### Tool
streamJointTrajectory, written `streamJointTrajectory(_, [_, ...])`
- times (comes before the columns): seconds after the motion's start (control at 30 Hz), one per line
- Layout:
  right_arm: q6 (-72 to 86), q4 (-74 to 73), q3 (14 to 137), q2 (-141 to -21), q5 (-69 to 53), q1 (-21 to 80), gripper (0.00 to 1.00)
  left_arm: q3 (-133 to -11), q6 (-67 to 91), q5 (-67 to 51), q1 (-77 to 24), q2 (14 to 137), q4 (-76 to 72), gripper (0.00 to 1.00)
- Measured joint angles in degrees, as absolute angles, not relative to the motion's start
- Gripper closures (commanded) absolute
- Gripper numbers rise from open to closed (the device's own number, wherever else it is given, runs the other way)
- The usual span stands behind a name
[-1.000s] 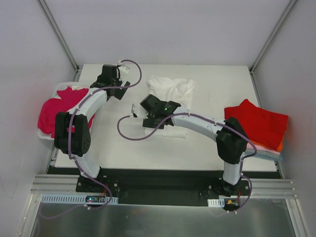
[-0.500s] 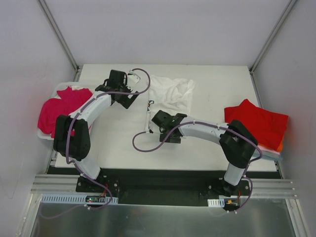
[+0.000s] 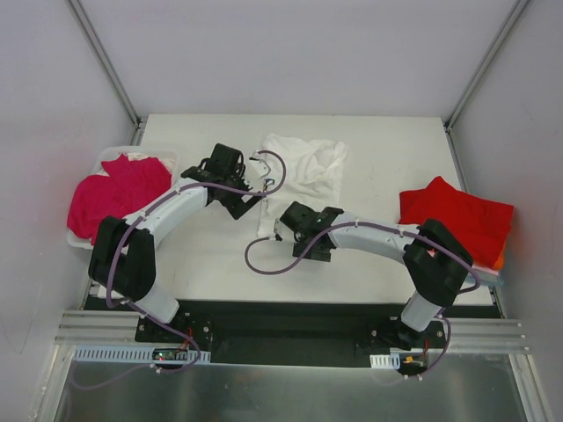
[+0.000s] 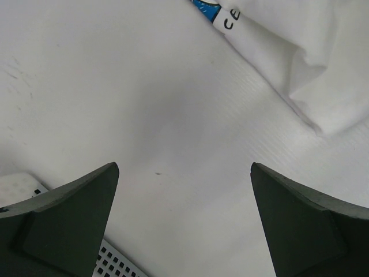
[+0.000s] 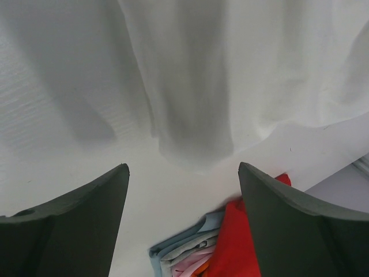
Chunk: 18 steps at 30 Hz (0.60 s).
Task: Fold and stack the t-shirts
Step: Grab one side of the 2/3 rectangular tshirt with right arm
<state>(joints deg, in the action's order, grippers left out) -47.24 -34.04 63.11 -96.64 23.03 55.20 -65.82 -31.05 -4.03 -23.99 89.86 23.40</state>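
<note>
My left tool (image 3: 249, 186) sits just left of centre in the overhead view, beside the left edge of the white t-shirt (image 3: 303, 167). Its fingers are spread wide with nothing between them. In the left wrist view only bare bench (image 4: 144, 104) shows between the two fingers. The white t-shirt lies crumpled in the upper right of that frame, with a bit of blue print and dark lettering at the top edge.

My right tool (image 3: 283, 221) is at the lower edge of the same shirt, near the frame's centre. It is also spread open and holding nothing. Whether a finger touches the cloth, I cannot tell. In the right wrist view the white cloth fills the upper part of the frame.

The magenta t-shirt (image 3: 110, 193) lies heaped in a white bin (image 3: 84, 242) at the left edge. At the right edge the red t-shirt (image 3: 457, 220) tops a folded stack, with the light-blue t-shirt (image 5: 173, 245) lowest in it.
</note>
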Motion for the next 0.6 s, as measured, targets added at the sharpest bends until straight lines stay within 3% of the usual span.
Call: streamJointTrajectory(0.6, [-45.95,-33.43,62.04,-98.04,19.75,55.18,0.24,-65.80,-31.14,-3.11,-23.55,89.86,23.42,0.01])
